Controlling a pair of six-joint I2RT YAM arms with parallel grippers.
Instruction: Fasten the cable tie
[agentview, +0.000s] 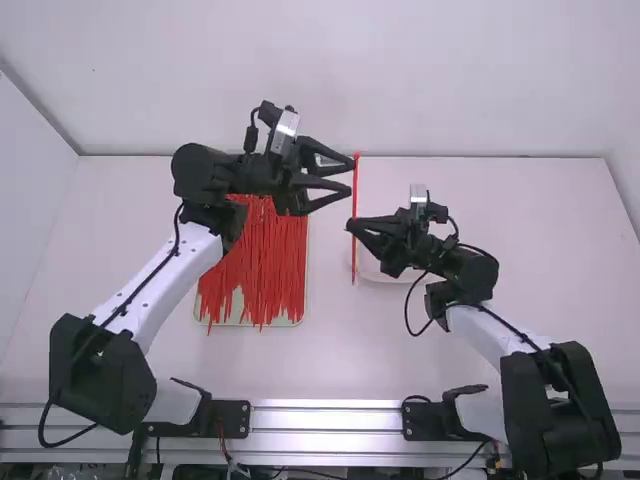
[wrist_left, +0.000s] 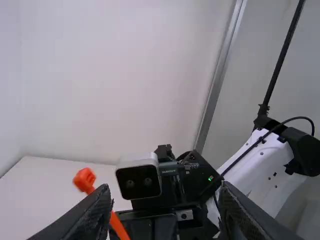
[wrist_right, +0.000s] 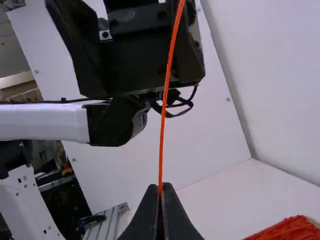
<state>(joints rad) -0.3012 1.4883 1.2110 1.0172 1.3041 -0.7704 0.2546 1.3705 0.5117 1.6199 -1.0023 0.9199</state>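
High view: right claw (agentview: 352, 228) pinches the cable tie (agentview: 355, 195); left claw (agentview: 350, 178) gapes; tray (agentview: 302, 292) seemingly holds ties (agentview: 262, 262).

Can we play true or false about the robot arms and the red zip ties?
1. The right gripper is pinching one red cable tie. True.
2. That cable tie lies flat on the table. False: it is held upright, pointing up.
3. The left gripper is open, its fingers spread by the tie's top end. True.
4. The tie is already bent into a closed loop. False: it is one straight strip.
5. The pile of spare ties sits beside the right arm's base. False: it lies on a white board under the left arm.
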